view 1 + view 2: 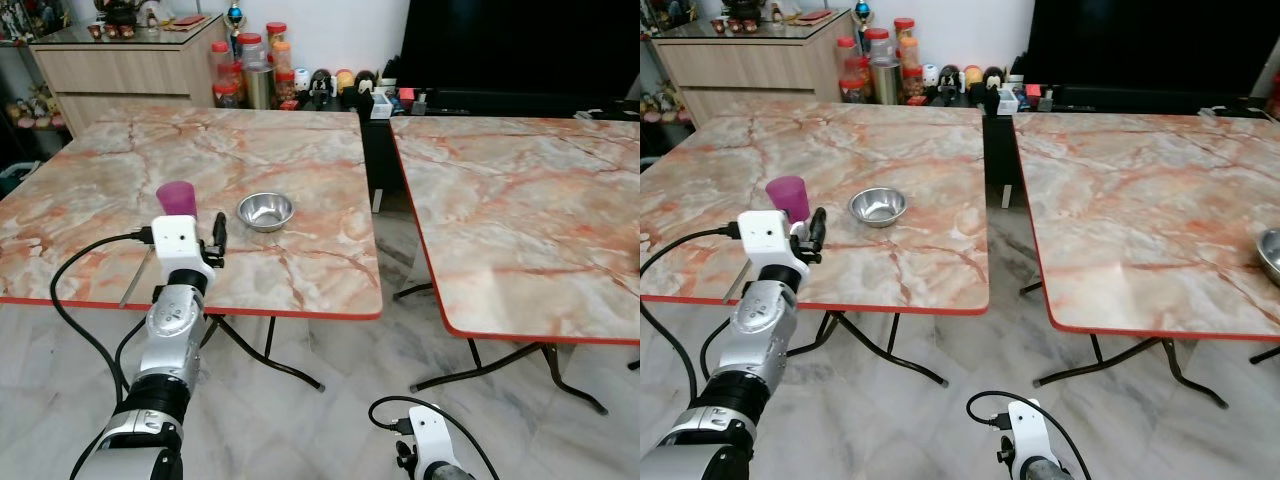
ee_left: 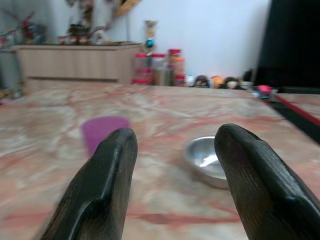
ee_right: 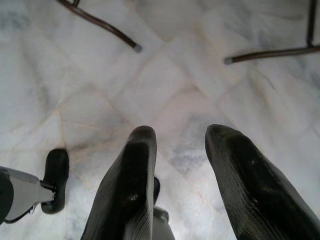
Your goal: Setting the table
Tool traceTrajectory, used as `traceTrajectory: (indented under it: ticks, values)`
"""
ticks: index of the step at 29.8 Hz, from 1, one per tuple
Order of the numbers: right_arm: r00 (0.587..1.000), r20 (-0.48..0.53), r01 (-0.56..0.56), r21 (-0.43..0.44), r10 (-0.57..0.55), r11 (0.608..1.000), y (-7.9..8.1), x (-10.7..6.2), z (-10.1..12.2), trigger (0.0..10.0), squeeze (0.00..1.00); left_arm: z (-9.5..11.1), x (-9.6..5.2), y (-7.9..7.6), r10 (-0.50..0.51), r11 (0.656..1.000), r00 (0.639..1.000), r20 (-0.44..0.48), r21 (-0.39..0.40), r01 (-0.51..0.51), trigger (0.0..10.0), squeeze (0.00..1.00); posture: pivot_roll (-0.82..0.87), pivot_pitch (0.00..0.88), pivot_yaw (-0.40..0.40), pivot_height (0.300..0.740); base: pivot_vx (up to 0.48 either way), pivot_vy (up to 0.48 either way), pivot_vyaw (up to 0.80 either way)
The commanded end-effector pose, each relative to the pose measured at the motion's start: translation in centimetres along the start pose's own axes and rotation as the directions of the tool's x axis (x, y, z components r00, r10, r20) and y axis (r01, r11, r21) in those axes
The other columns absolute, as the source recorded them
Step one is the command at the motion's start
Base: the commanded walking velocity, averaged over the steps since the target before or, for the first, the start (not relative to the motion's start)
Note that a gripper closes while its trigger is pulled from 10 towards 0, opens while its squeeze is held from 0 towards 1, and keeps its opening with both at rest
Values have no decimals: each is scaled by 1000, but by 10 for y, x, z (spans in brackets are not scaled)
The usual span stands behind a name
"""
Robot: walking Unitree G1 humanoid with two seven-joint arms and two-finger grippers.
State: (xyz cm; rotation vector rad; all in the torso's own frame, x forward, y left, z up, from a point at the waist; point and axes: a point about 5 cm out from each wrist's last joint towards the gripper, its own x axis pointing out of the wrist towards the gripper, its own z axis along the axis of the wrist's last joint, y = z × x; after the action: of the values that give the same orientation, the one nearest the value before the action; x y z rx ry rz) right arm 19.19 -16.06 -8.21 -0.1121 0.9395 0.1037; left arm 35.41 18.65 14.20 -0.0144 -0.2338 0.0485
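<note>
While the left gripper hovers open near purple cup; right gripper open.

Two marble-patterned desks with red edges stand side by side on a pale marble floor, a narrow gap between them. The left desk, at centre-left of the frame, carries a purple cup and, just right of it, a steel bowl. On the right desk, a second steel bowl sits at the right edge.

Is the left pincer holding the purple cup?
No. The left pincer is open and empty, with the purple cup standing beyond it.
</note>
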Motion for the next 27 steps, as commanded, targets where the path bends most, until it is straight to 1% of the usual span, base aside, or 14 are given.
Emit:
traceTrajectory:
  ticks: [1, 3, 13, 27]
  values:
    - [1000, 19, -7, 4, 7, 1000, 2, 1, 5, 10000, 0, 3, 3, 5, 14, 1000, 1000, -1, 3, -14, 10000, 0, 71, 0, -19, 719, 356, 0, 438]
    - [1000, 17, -8, 17, 8, 1000, 2, 1, 6, 10000, 0, 4, 3, 6, 15, 1000, 1000, 0, 2, -15, 10000, 0, 71, 0, -18, 719, 356, 0, 0]
    - [1000, 17, -9, 13, 9, 1000, 3, 1, 6, 10000, 0, 6, 4, 3, 5, 1000, 1000, 10, -2, -5, 10000, 0, 69, 0, -17, 719, 356, 0, 0]
    - [1000, 10, -11, 18, 10, 1000, 4, 1, 4, 10000, 0, 12, 7, 2, -2, 1000, 999, 32, 2, 2, 10000, 0, 69, 0, -13, 719, 356, 0, 0]
